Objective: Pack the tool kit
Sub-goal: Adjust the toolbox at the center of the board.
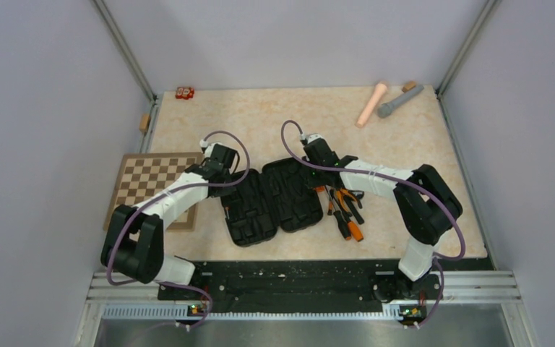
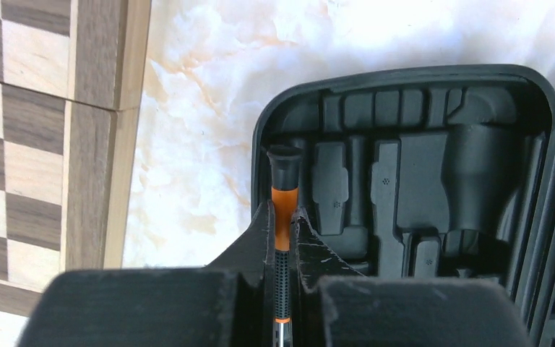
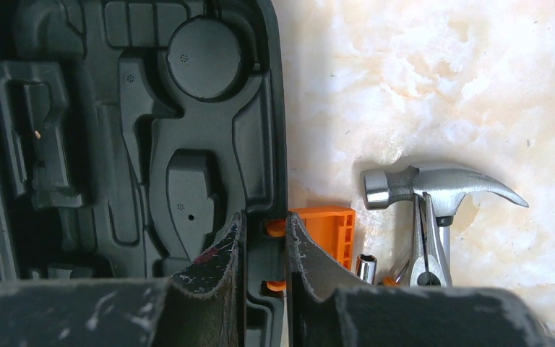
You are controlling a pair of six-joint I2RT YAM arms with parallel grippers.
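Note:
The black tool kit case (image 1: 271, 202) lies open and flat on the marble table, its moulded slots (image 2: 419, 166) facing up. My left gripper (image 2: 282, 213) is shut on an orange-and-black screwdriver (image 2: 282, 195), whose black cap points forward over the left rim of the case's left half. In the top view this gripper (image 1: 225, 188) sits at the case's left edge. My right gripper (image 3: 264, 220) is partly open over the right rim of the case (image 3: 188, 144), beside the orange latch (image 3: 329, 231). Loose tools (image 1: 347, 210) lie right of the case.
A hammer (image 3: 433, 188), pliers (image 3: 426, 249) and a small socket (image 3: 366, 266) lie just right of the latch. A brown chessboard (image 1: 155, 188) sits left of the case. Pink (image 1: 371, 105) and grey (image 1: 399, 101) cylinders rest at the far right, and a small red object (image 1: 184, 92) at the far edge.

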